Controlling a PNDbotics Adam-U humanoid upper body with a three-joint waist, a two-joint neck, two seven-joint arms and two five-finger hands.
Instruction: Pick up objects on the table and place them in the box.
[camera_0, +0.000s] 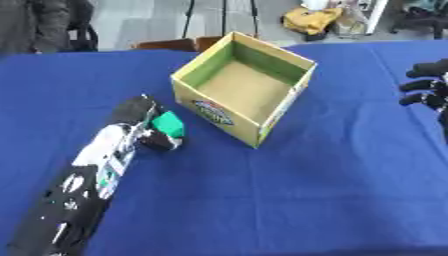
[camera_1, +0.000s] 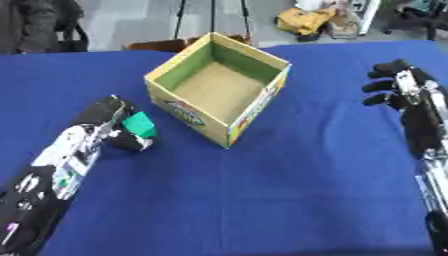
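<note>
I take the box as my landmark and work down in size; the desk (camera_0: 332, 200), under a blue cloth, carries everything, and the box (camera_0: 223, 116) sits on it toward the far middle, yellow outside, green on its inner walls, open at the top, and as far as I see nothing lies on its brown floor; my left arm comes in from the near left of the box, and my left hand (camera_0: 147, 131) sits just left of the box's near left wall, fingers curled round a green block (camera_0: 169, 124); I cannot tell whether the block rests on the cloth or is already clear of it; my right hand (camera_1: 395, 86) hovers well to the right of the box, by the far right edge of the desk, fingers partly bent and holding nothing that I can see; it looks idle to me.

I judge the step in hand to be the pick; the block is gripped but not yet moved over the box. The next move, as I read it, calls for raising the left hand above the box's rim, carrying it rightward over the opening, and only then letting go; the near left wall stands close to my fingers, so clipping it and shoving the box is the risk I would watch.
</note>
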